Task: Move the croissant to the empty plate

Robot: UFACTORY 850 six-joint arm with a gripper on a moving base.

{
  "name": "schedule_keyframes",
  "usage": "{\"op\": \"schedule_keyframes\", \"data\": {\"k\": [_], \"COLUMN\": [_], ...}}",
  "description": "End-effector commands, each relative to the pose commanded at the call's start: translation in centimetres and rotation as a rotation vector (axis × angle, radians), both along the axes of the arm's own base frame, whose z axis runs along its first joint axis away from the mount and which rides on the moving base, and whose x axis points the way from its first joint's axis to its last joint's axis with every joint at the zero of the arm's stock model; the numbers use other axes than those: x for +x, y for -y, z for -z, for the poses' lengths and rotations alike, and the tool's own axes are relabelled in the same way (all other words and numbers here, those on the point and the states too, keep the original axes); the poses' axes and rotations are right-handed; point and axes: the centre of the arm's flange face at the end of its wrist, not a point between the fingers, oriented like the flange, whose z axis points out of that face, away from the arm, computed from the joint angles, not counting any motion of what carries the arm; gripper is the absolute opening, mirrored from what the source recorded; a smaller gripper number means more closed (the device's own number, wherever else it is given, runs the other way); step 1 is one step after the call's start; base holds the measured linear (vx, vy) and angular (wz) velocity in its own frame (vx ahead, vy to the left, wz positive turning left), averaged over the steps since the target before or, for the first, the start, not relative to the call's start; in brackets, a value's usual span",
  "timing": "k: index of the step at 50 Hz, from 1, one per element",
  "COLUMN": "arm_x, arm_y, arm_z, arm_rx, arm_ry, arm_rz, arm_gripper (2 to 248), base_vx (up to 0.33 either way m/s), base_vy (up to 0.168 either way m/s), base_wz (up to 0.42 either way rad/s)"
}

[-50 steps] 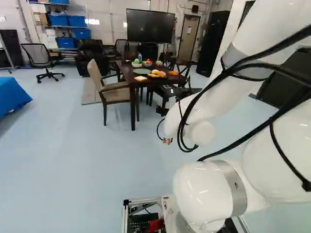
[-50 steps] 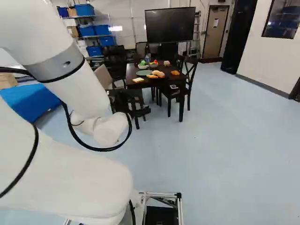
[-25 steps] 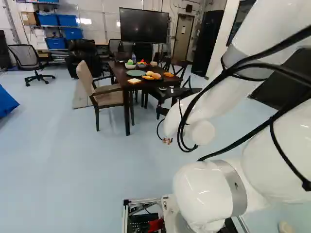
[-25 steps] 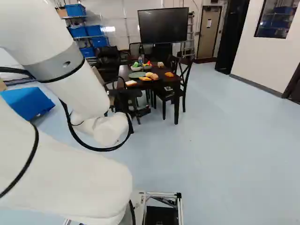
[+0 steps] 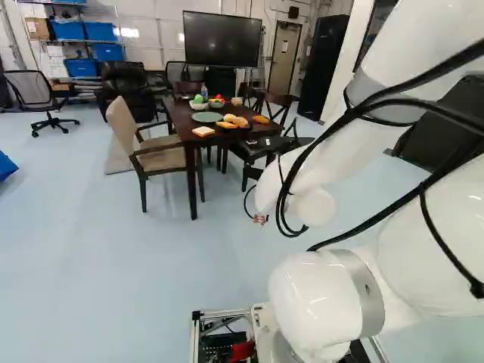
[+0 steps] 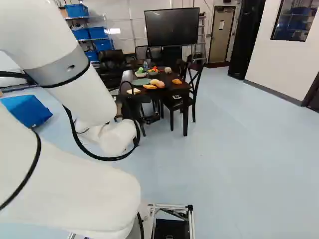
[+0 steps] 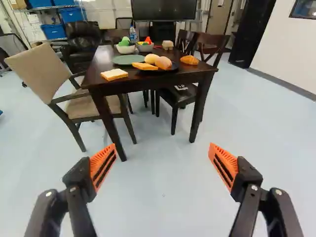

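Ahead of me: one table (image 7: 98,65) — on it the empty plate (image 7: 127,59), bowls (image 7: 125,50) behind, bread (image 7: 114,74) before — chairs (image 7: 39,71) left and right.

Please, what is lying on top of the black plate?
On the black plate lie a flat orange piece, a rounded yellow piece and a rounded pinkish piece. The plate beneath them is only partly hidden.

We see the ridged, golden-orange croissant (image 7: 189,60) lying on the dark wooden table (image 7: 101,57), beside the black plate (image 7: 174,67), while the round green plate (image 7: 128,59) sits flat and empty on that plate's other side.
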Motion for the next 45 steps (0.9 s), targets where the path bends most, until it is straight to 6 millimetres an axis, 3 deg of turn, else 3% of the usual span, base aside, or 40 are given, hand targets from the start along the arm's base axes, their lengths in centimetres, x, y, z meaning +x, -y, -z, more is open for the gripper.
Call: {"op": "schedule_keyframes", "data": {"k": [45], "arm_x": [0.00], "arm_y": [0.00], "arm_z": [0.00], "arm_rx": [0.000], "arm_ry": [0.000], "arm_rz": [0.000], "arm_gripper": [247], "base_vx": [0.182], "base_vy": [-0.084], "base_wz": [-0.003]}}
